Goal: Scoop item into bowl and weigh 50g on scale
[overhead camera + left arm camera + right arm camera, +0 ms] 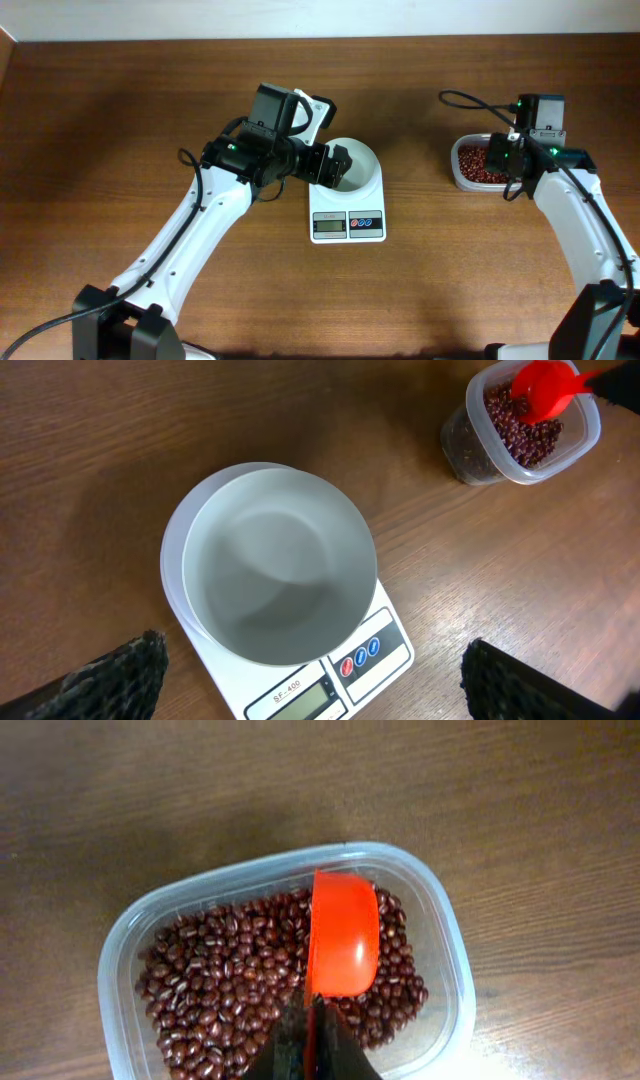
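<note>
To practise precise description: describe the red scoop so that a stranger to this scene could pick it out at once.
On the wooden table, look to the right side, where a clear plastic tub of small reddish-brown beans stands apart from the white scale. A scoop lies over the beans, its handle pinched in the right tool. It is the only bright red thing there.

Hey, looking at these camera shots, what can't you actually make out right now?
Scale display: too small to read overhead; partly cut off by the bottom edge in the left wrist view.
Bowl: left side hidden overhead by the left tool.
Red scoop: handle hidden by the right tool in the right wrist view; whether it holds beans is unclear.
Tub: partly covered overhead by the right arm.
</note>
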Controlling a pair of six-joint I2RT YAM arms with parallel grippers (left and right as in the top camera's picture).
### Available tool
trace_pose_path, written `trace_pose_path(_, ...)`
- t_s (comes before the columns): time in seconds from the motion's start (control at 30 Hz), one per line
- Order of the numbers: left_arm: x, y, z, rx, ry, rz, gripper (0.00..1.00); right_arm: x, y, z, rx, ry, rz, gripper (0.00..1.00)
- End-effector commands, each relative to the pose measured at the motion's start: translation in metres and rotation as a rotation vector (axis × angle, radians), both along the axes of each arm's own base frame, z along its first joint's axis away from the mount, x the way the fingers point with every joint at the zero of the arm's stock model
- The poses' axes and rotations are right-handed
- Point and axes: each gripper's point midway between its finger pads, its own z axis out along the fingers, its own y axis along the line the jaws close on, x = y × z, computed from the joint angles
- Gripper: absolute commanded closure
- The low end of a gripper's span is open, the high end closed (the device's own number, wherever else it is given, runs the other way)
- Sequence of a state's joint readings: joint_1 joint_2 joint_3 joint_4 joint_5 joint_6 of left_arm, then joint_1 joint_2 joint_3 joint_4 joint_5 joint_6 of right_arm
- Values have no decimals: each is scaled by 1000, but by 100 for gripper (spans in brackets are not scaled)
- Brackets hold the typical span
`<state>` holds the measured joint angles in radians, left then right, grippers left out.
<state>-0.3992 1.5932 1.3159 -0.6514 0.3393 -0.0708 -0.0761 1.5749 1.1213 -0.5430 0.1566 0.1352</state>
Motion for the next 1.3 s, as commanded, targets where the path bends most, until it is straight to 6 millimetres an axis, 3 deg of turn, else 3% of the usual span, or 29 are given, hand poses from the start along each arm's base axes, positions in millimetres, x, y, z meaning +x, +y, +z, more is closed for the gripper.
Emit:
trace_pose_path(0.0,1,0,5,6,-24,-10,3,5,-3,9,-12,-42,-1,96)
trace_pose_path(0.13,1,0,6,6,-24,-10,3,2,2,8,24,-21,15,96)
trace_pose_path(0.3,1,0,6,6,-24,-10,3,-3,-5,33,147,0,10,96)
trace_pose_path(0.37,1,0,6,6,-24,-10,3,-5,-7,34,179,4,4,96)
trace_pose_path(0.67,1,0,5,6,-24,-10,3,-8,-13,-15,198,146,2,96)
trace_pose_path(0.8,1,0,5,6,-23,-10,3,-9,-13,-18,195,154,3,95)
trace_pose_path(0.87,1,0,6,6,-24,-10,3,-9,-13,-18,195,155,3,85)
trace_pose_path(0.93,1,0,6,6,-24,-10,3,-9,-13,-18,195,155,3,58)
trace_pose_path(1.0,1,0,5,6,-24,-10,3,-8,-13,-18,195,153,3,43)
trace_pose_path(1.27,1,0,5,6,-24,-10,4,-3,-12,-13,204,133,12,39)
